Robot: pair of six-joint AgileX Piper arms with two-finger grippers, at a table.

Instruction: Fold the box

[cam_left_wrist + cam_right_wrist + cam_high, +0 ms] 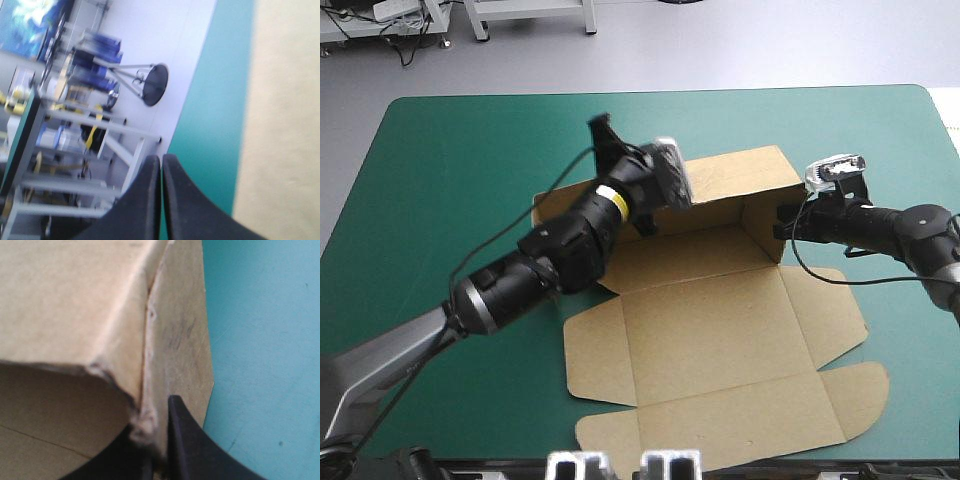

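The brown box (720,330) lies mid-table, its far wall (730,180) and right wall (760,230) raised, while the lid and flaps stay flat toward the near edge. My left gripper (604,128) is lifted over the box's far left corner, shut and holding nothing. In the left wrist view its fingers (161,161) meet in one arch, with the brown board (285,125) off to one side. My right gripper (782,222) is at the right wall's outer corner. Seen from the right wrist, it (157,440) is all but shut, pinching the box's frayed corner edge (145,415).
The teal-green cover (450,200) shows on every side of the box, widest on the left. The rounded lid flaps (860,395) reach close to the table's front edge. My left arm (520,285) crosses over the box's left side.
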